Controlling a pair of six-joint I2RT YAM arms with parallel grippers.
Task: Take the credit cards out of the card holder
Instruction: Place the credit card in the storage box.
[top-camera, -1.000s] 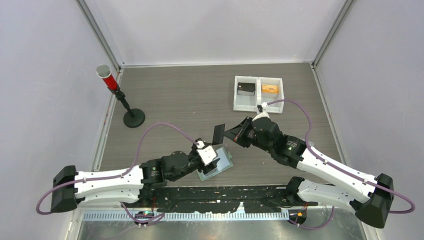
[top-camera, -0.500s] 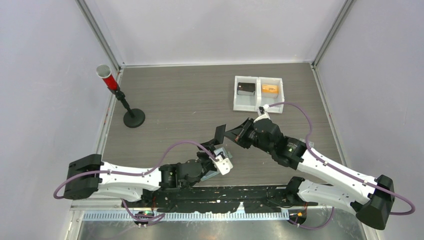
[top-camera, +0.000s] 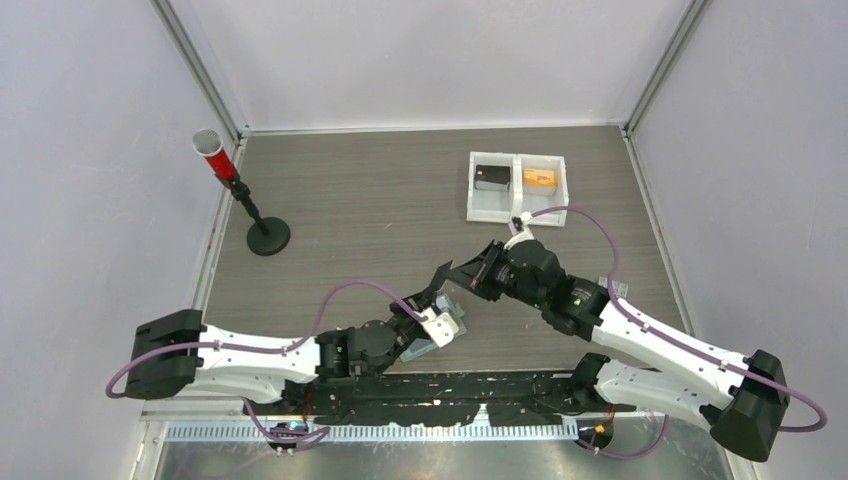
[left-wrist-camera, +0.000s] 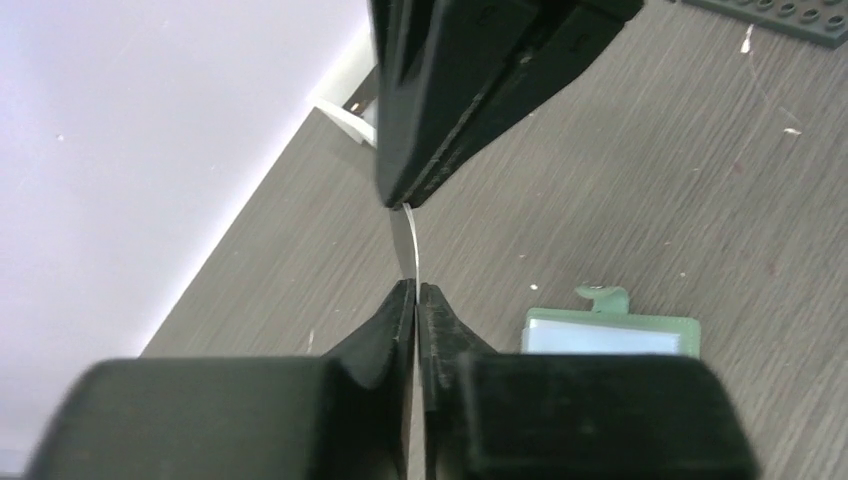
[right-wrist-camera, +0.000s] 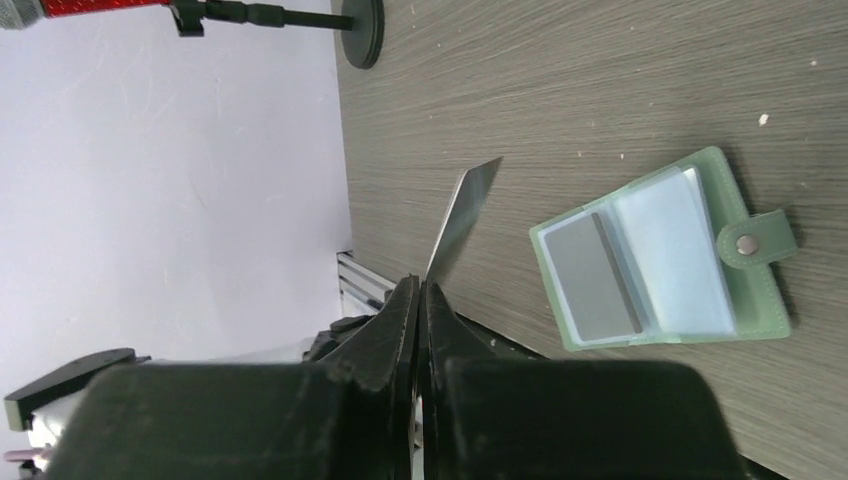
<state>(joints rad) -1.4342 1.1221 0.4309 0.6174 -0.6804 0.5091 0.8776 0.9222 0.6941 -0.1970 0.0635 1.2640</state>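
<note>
A thin dark grey card (right-wrist-camera: 465, 212) is pinched from both ends well above the table. My right gripper (right-wrist-camera: 418, 285) is shut on one edge. My left gripper (left-wrist-camera: 415, 288) is shut on the opposite edge, where the card (left-wrist-camera: 411, 245) shows edge-on as a pale sliver running up to the right gripper's fingers (left-wrist-camera: 440, 150). From above, both grippers (top-camera: 434, 295) (top-camera: 458, 272) meet at the card (top-camera: 445, 275). The sage-green card holder (right-wrist-camera: 660, 265) lies open on the table beside them. It has a grey card (right-wrist-camera: 590, 278) in one pocket, and the left wrist partly covers the card holder (top-camera: 456, 320).
A white two-compartment tray (top-camera: 518, 205) stands at the back right with a black piece (top-camera: 492, 178) and an orange item (top-camera: 540, 178). A red tube on a black stand (top-camera: 268, 237) is at the left. A black rail runs along the near table edge.
My left gripper rose from over the card holder to the free edge of the card and shut on it. The right gripper kept its grip and tilted the card lower.
</note>
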